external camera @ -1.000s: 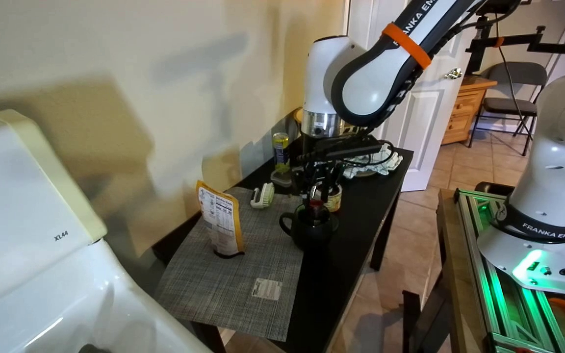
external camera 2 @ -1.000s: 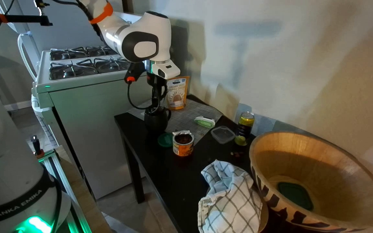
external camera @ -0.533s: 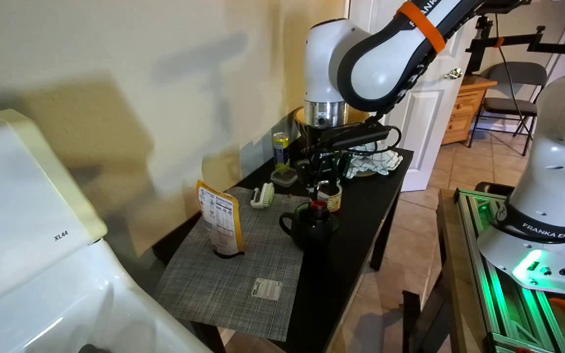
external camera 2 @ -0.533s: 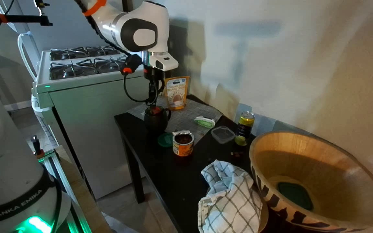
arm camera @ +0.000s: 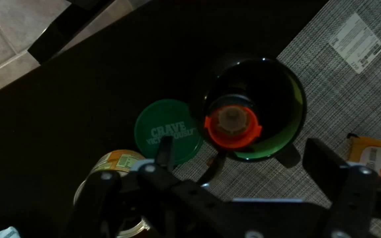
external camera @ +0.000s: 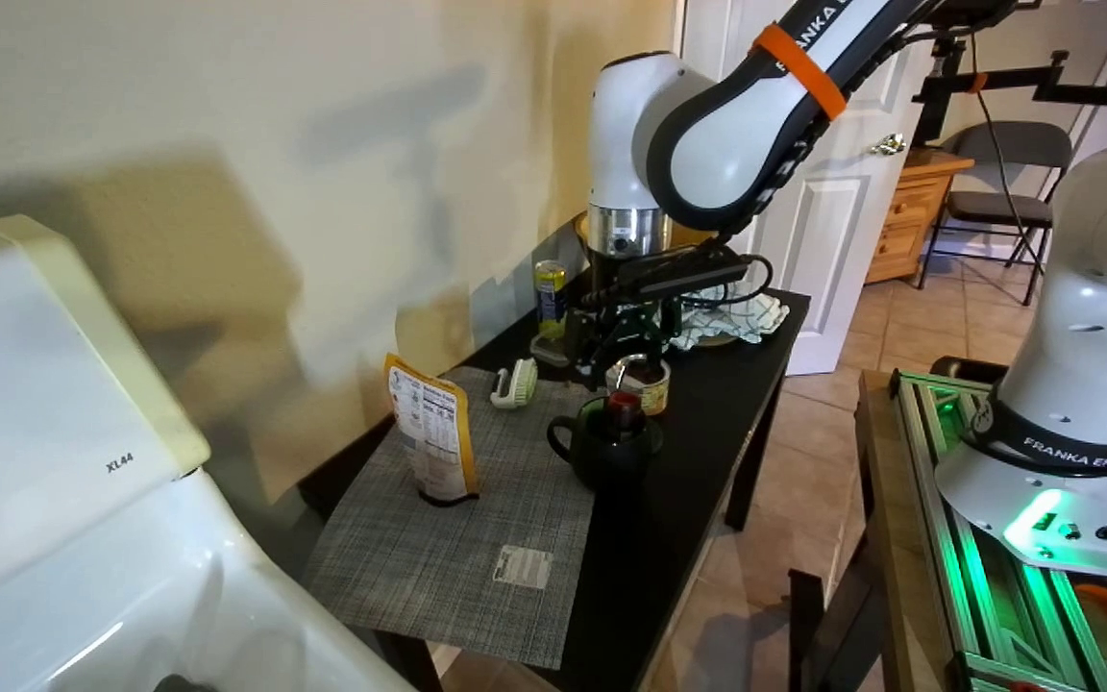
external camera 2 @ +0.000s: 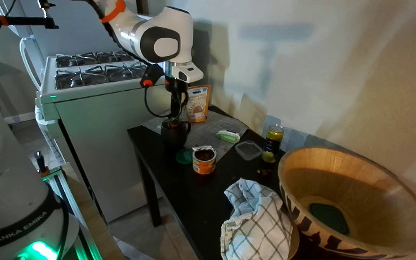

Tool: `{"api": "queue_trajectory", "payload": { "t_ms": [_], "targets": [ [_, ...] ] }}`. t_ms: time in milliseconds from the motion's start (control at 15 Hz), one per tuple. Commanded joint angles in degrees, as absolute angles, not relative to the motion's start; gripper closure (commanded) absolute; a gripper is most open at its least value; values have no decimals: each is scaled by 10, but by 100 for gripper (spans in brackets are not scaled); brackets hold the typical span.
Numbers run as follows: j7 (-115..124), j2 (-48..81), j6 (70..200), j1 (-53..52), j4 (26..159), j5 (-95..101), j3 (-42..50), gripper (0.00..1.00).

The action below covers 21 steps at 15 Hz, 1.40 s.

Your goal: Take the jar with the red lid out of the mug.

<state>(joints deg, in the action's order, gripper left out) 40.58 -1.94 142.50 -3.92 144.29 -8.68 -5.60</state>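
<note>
A: Taken largest first, what is everything rested on?

B: A black table [external camera 2: 193, 195], over part of which a grey woven mat [external camera: 448, 577] is laid.

A: How is the gripper [arm camera: 240, 145] held?

B: It is hung above the mug [external camera: 609, 461], pointed downward, its fingers [arm camera: 324, 165] spread wide, and nothing is seen to be gripped. In the wrist view the fingers are shown at about eight and four o'clock of the mug.

A: Why should the mug be minded?

B: It is stood at the mat's edge, its handle [arm camera: 214, 170] turned toward seven o'clock in that view, where a finger could be obstructed.

A: And its neighbours?

B: An orange-labelled can [external camera 2: 204, 162] is set near eight o'clock, and a green lid [arm camera: 169, 130] is laid between the two. Room there is taken up, so set-down would best be planned elsewhere.

A: Finally, the smallest?

B: The red-lidded jar [arm camera: 232, 123] is contained in the mug, not yet lifted out. Being narrower than the mouth, it is allowed off-centre, toward seven or eight o'clock in the wrist view; whether it is tilted cannot be told. More room is thus left toward two o'clock, and the opposite finger may be cramped. The wide spread is presumably meant for it to be straddled; alignment seems to be the step in hand.
</note>
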Motion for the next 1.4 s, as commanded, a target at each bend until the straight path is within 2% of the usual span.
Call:
{"api": "queue_trajectory", "payload": {
  "t_ms": [0,133,267,600,667,733,1333],
  "targets": [
    [399,25,1440,-41,1418,-88,-53,0],
    [401,39,1438,-44,1411,-87,-53,3],
    [400,49,1437,-47,1406,-87,-52,15],
    [404,64,1435,-56,1403,-84,-53,56],
    [404,63,1436,-57,1403,-83,-53,58],
    [406,62,1436,-58,1403,-82,-53,76],
    [387,1,1415,-62,1428,-88,-58,79]
  ]
}}
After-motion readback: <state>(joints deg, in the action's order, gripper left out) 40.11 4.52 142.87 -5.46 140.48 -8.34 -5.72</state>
